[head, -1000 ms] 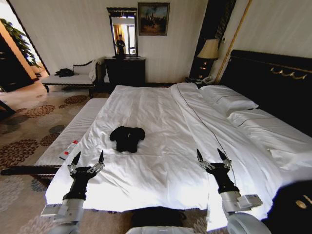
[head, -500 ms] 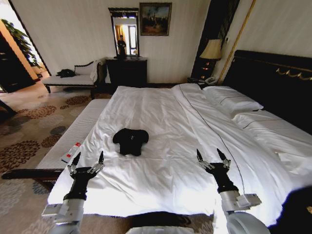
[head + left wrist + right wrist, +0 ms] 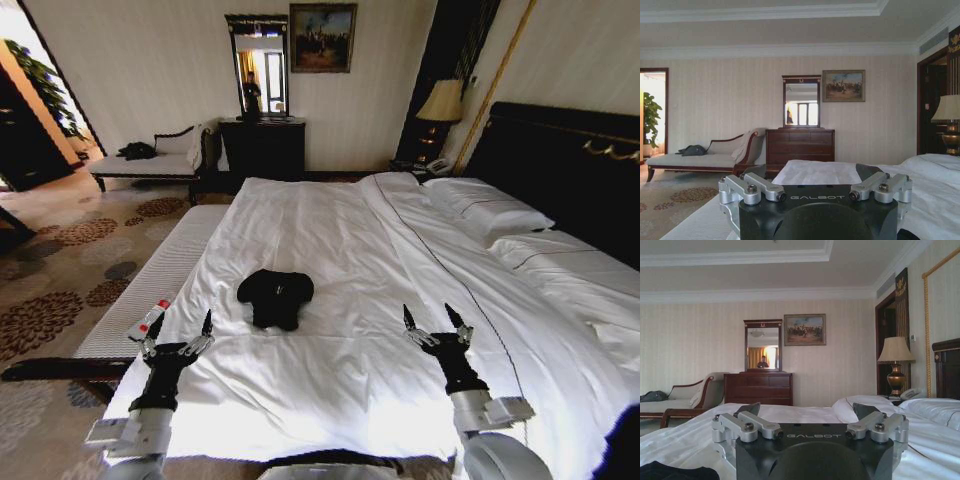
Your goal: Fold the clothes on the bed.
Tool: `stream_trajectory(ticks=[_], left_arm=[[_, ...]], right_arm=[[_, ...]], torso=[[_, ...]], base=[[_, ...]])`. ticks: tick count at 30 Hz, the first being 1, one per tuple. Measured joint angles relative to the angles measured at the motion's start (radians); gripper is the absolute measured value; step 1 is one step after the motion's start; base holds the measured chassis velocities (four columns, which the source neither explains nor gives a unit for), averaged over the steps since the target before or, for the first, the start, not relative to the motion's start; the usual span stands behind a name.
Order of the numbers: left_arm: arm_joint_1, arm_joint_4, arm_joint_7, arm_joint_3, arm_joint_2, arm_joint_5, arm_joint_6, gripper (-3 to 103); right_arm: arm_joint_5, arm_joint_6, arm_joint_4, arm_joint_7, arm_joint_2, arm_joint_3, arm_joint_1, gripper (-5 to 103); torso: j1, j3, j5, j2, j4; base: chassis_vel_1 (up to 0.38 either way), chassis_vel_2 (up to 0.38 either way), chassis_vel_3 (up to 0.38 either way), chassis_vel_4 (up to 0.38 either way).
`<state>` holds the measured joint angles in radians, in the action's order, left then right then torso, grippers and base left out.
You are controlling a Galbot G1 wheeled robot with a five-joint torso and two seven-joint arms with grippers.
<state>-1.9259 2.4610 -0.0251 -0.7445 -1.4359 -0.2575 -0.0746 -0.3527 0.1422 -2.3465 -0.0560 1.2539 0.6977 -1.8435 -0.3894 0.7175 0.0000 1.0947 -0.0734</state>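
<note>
The clothes (image 3: 275,297), a black T-shirt laid out flat, lie on the white bed (image 3: 340,250) left of its middle; a dark edge of them (image 3: 675,472) also appears in the right wrist view. My left gripper (image 3: 181,331) is held open over the bed's near left corner, short of the clothes. My right gripper (image 3: 433,319) is open over the near right part of the bed, well to the right of the clothes. Both hold nothing.
A white-cushioned bench (image 3: 160,275) runs along the bed's left side, with a small red-and-white object (image 3: 148,320) on it. Pillows (image 3: 490,215) and a dark headboard (image 3: 570,160) are on the right. A dresser (image 3: 262,148), chaise (image 3: 150,162) and lamp (image 3: 443,105) stand by the far wall.
The whole view has shifted, so the camera has moved: the bed and clothes now sit a little further right and lower. Both grippers keep their open pose.
</note>
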Motion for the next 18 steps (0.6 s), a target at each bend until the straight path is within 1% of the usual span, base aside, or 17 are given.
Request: stream_trajectory(ticks=[15, 18], left_arm=[[0.009, -0.009, 0.002, 0.001, 0.005, -0.005, -0.001, 100], [0.009, -0.011, 0.002, 0.002, 0.006, -0.005, -0.001, 100]], right_arm=[[0.013, -0.001, 0.005, 0.0, 0.01, 0.002, -0.002, 100], [0.033, 0.002, 0.011, 0.0, 0.017, -0.002, -0.001, 100]], torso=[[0.0, 0.0, 0.0001, 0.0, -0.0001], [0.0, 0.0, 0.0, 0.0, 0.0]], base=[[0.0, 0.0, 0.0, 0.0], [-0.011, 0.013, 0.018, -0.011]])
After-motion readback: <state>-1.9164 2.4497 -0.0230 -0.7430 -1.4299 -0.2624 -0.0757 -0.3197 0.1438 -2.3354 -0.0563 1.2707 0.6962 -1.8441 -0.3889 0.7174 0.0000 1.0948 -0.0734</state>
